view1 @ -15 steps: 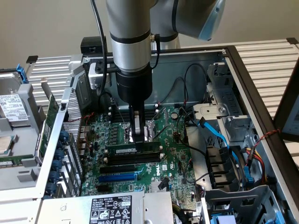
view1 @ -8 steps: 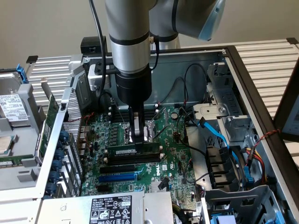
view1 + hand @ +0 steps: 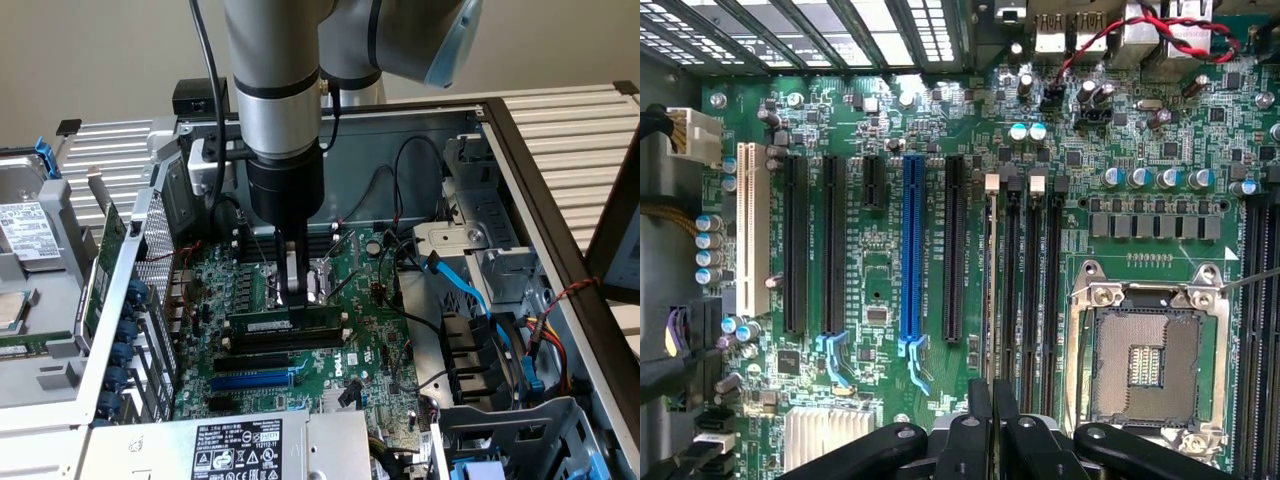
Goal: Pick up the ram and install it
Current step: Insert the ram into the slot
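The ram (image 3: 268, 327) is a thin green stick with a white label. It stands on edge along a memory slot on the green motherboard (image 3: 375, 350) inside the open computer case. My gripper (image 3: 297, 300) comes straight down onto its top edge, fingers shut on it. In the wrist view the ram (image 3: 990, 290) is edge-on in the slot nearest the black expansion slots. The gripper (image 3: 992, 405) straddles it near one end. Empty black memory slots (image 3: 1032, 290) lie beside it.
An open CPU socket (image 3: 1145, 365) sits just past the memory slots. A blue expansion slot (image 3: 912, 250) and black ones lie on the other side. Blue and black cables (image 3: 470, 295) fill the exterior view's right. A green card (image 3: 108, 262) stands outside the case wall, and a power supply (image 3: 235, 447) lies at the front.
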### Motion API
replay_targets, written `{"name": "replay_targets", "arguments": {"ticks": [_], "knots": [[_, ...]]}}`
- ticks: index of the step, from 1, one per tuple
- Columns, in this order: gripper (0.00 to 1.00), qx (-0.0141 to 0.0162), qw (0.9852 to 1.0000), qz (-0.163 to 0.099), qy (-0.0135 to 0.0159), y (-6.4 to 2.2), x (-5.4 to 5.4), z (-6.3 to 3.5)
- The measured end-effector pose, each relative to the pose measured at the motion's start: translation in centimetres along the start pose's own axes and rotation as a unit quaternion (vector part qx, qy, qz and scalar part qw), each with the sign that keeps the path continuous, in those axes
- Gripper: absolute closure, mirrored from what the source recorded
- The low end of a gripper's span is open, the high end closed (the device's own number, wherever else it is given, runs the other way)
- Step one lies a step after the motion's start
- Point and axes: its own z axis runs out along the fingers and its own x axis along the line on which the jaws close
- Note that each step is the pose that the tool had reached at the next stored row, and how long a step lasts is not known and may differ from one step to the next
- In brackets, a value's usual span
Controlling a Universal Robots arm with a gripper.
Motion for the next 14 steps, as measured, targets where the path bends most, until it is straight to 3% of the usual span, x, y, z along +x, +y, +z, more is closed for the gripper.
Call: {"name": "replay_targets", "arguments": {"ticks": [8, 14], "knots": [[0.87, 0.0025, 1.0000, 0.003, 0.0001, 0.09, -0.09, 0.13], [0.87, 0.0027, 1.0000, 0.003, 0.0003, 0.27, -0.06, 0.18]]}}
